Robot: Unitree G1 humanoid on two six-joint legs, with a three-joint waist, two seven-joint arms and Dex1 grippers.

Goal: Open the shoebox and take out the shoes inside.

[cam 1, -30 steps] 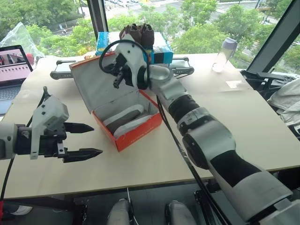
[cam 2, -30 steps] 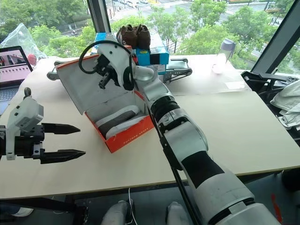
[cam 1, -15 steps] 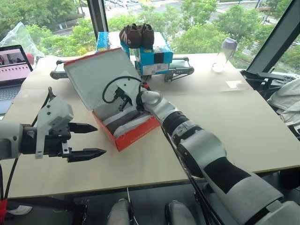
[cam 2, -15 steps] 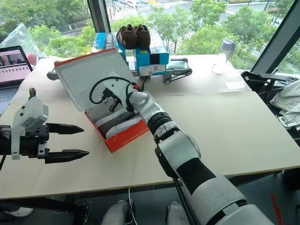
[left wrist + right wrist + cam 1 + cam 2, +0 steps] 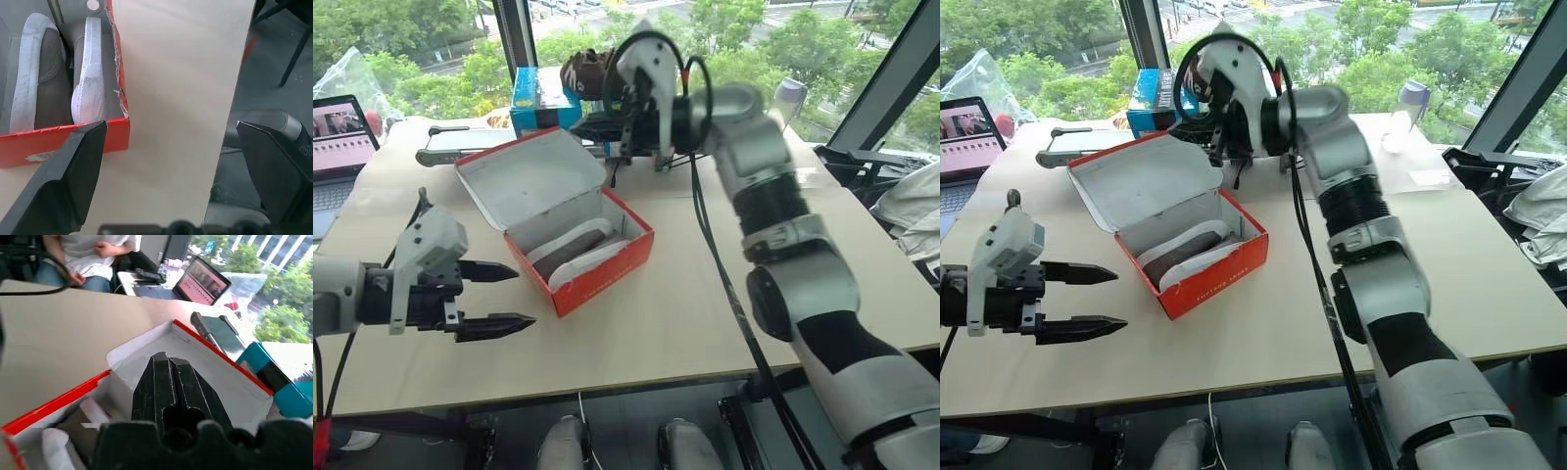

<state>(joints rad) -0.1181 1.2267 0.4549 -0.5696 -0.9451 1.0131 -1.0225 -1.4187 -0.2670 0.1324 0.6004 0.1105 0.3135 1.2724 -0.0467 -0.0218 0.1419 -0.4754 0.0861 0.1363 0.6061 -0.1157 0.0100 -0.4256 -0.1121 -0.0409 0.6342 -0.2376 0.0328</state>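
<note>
shoebox: red-orange outside, pale grey-white inside
shoes: grey-taupe uppers, whitish soles
surface: pale beige wood tone
boxes behind the shoebox: blue with white labels
pair on those boxes: dark brown

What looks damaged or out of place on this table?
The shoebox has a ragged, torn edge on its side wall beside the shoes. Nothing is spilled, and both shoes lie side by side inside.
</note>
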